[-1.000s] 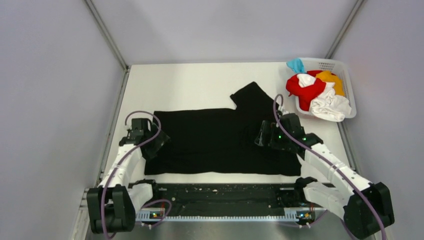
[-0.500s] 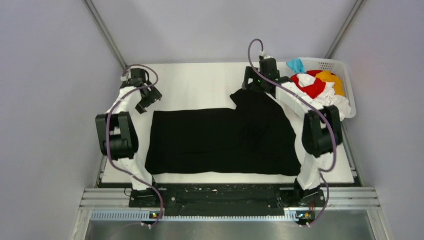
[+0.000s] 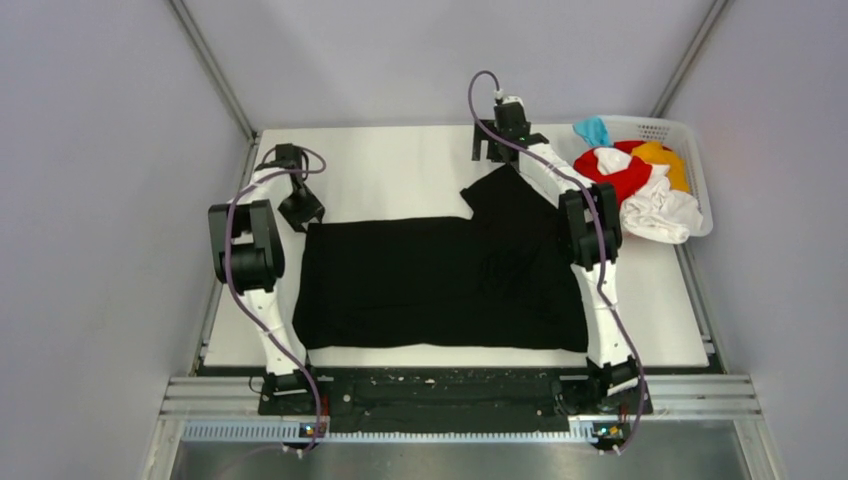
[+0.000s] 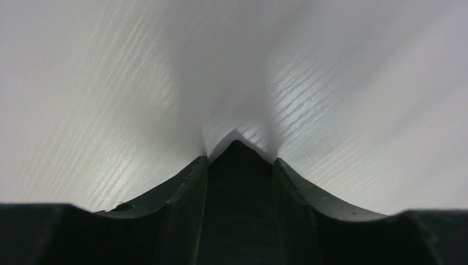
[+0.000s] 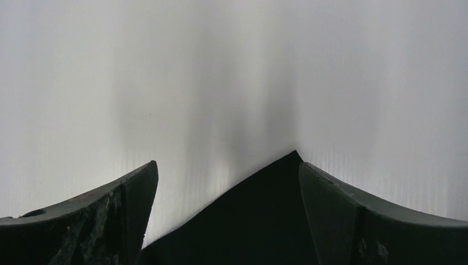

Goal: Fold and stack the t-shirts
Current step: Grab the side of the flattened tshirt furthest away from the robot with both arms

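Observation:
A large black t-shirt (image 3: 440, 280) lies spread flat on the white table (image 3: 390, 165). My left gripper (image 3: 302, 208) is at its far left corner. In the left wrist view the gripper (image 4: 239, 160) has its jaws part-way in, and the black corner (image 4: 237, 182) fills the gap between them. My right gripper (image 3: 498, 150) is at the shirt's far tip. In the right wrist view it (image 5: 227, 165) stands wide open astride that black tip (image 5: 265, 210), close to the right finger. Red (image 3: 610, 180), white (image 3: 660, 212), orange-yellow (image 3: 662, 155) and light blue (image 3: 593, 130) t-shirts lie heaped in the basket.
A white lattice basket (image 3: 690, 135) sits at the table's far right corner. Grey walls close in the table on the left, far and right sides. A metal rail (image 3: 440, 385) with the arm bases runs along the near edge.
Both arms have stretched from the near side of the shirt out to its far edge. The left jaws have narrowed round the corner; the right jaws stay wide.

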`<state>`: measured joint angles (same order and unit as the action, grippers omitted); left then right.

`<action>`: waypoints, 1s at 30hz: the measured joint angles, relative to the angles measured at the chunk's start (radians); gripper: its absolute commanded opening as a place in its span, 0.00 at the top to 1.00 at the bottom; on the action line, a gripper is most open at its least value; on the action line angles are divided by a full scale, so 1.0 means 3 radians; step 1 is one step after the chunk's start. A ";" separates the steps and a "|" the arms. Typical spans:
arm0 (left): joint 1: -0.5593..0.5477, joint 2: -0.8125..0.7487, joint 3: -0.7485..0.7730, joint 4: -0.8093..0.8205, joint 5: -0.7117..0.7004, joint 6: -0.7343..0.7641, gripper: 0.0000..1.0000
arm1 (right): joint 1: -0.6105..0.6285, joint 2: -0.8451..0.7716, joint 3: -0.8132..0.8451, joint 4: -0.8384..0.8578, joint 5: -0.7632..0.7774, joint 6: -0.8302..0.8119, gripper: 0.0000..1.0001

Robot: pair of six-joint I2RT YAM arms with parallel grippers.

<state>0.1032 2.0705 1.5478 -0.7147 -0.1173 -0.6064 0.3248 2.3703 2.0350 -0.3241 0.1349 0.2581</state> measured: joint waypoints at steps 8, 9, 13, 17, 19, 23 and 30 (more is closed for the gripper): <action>0.0018 -0.0175 -0.0275 0.0043 0.0011 -0.0018 1.00 | 0.0022 0.0361 0.0356 -0.0148 0.0122 -0.0084 0.05; 0.0018 -0.0179 -0.0281 0.0045 0.0015 -0.0005 1.00 | 0.0029 0.0406 0.0399 -0.0155 0.0148 -0.0107 0.06; 0.0018 -0.0207 -0.0318 0.0072 0.0018 -0.0004 1.00 | 0.0107 0.0532 0.0492 -0.0285 0.0315 -0.0216 0.12; 0.0018 -0.0245 -0.0373 0.0083 0.0020 -0.0003 1.00 | 0.0196 0.0529 0.0474 -0.0315 0.0506 -0.0187 0.19; 0.0018 -0.0263 -0.0397 0.0080 0.0036 -0.0003 1.00 | 0.0223 0.0474 0.0365 -0.0272 0.0584 -0.0132 0.21; 0.0015 -0.0308 -0.0454 0.0075 0.0070 -0.0001 1.00 | 0.0264 0.0239 -0.0024 -0.0237 0.0724 0.0005 0.33; 0.0010 -0.0413 -0.0542 0.0055 0.0088 -0.0001 1.00 | 0.0292 0.0042 -0.0392 -0.0145 0.0889 0.0169 1.00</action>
<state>0.1062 1.9465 1.3853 -0.6983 -0.0910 -0.6067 0.4126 2.3829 1.9175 -0.3676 0.4015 0.3088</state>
